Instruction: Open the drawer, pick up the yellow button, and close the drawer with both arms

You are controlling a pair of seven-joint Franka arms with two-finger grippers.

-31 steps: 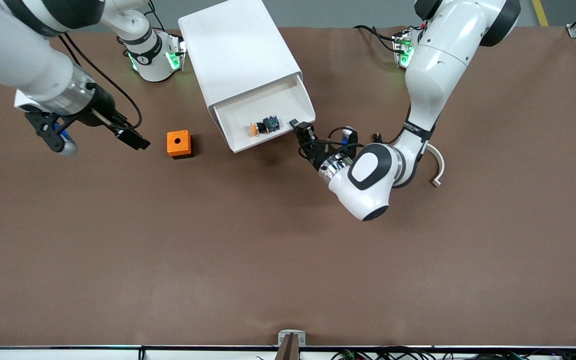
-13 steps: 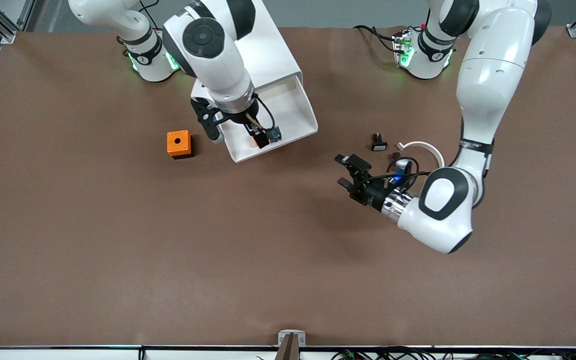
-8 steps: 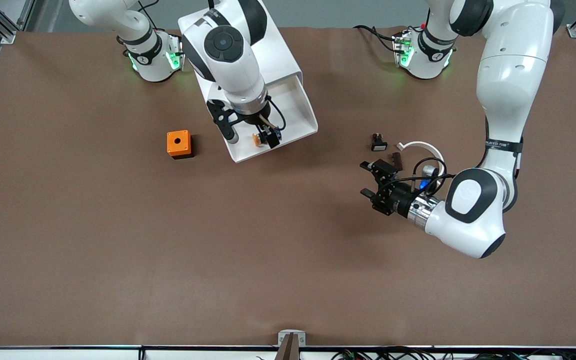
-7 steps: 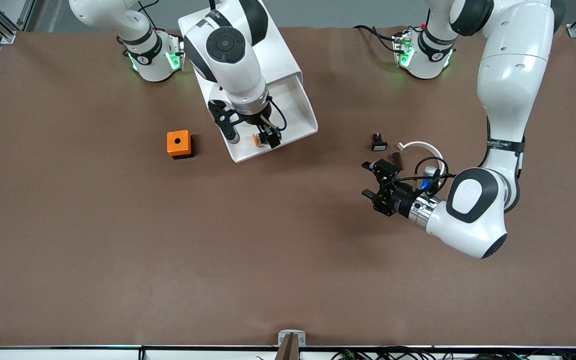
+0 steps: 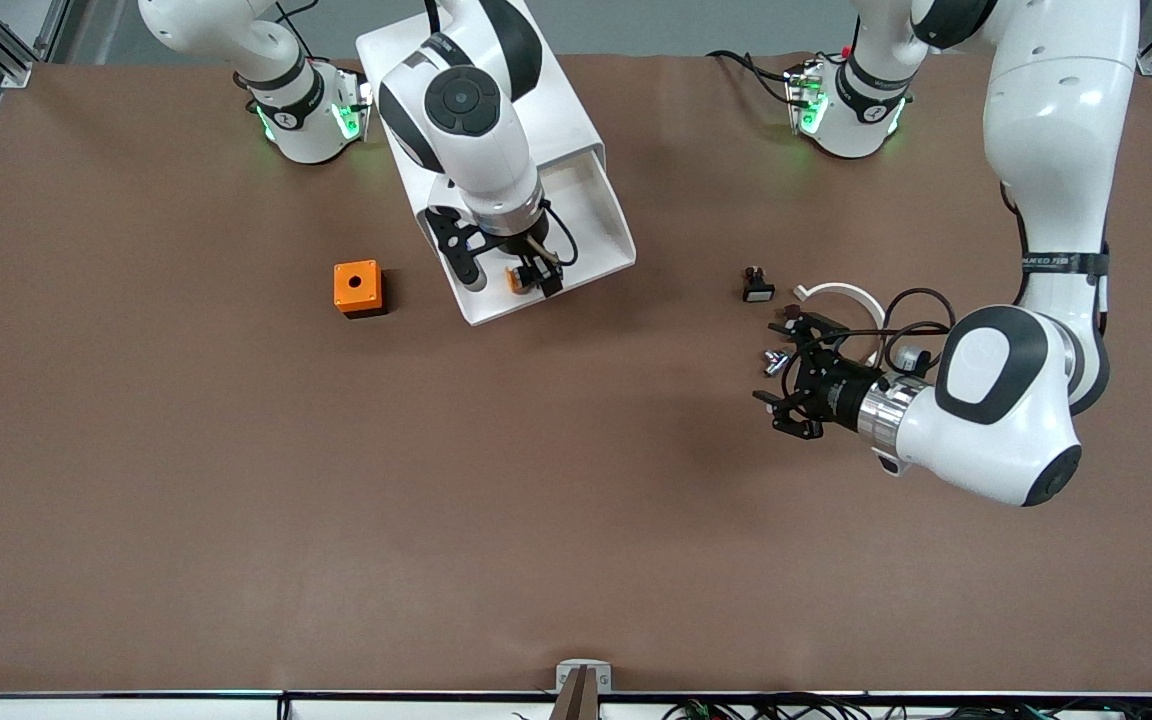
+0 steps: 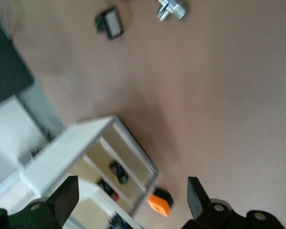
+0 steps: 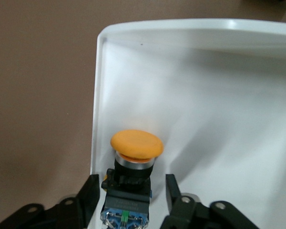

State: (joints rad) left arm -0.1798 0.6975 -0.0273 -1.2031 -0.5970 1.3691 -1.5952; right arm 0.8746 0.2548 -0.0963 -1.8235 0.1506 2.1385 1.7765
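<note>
The drawer (image 5: 618,232) is pulled out of the white cabinet (image 5: 558,110). The button (image 5: 514,281) lies in the drawer near its front corner, toward the right arm's end. In the right wrist view its orange cap (image 7: 136,144) sits on a black body with a bluish rear. My right gripper (image 5: 511,278) is down in the drawer. Its open fingers (image 7: 89,190) stand either side of the button's body with small gaps. My left gripper (image 5: 786,375) is open and empty over bare table toward the left arm's end. In its wrist view (image 6: 132,182) it faces the cabinet.
An orange cube with a hole (image 5: 357,287) sits on the table beside the drawer, toward the right arm's end. A black-and-white switch (image 5: 758,286), a white curved piece (image 5: 841,292) and a small silver fitting (image 5: 774,361) lie near my left gripper.
My left gripper has let go of the drawer front and drawn away toward the left arm's end. My right arm has swung over and lowered its open fingers around the button.
</note>
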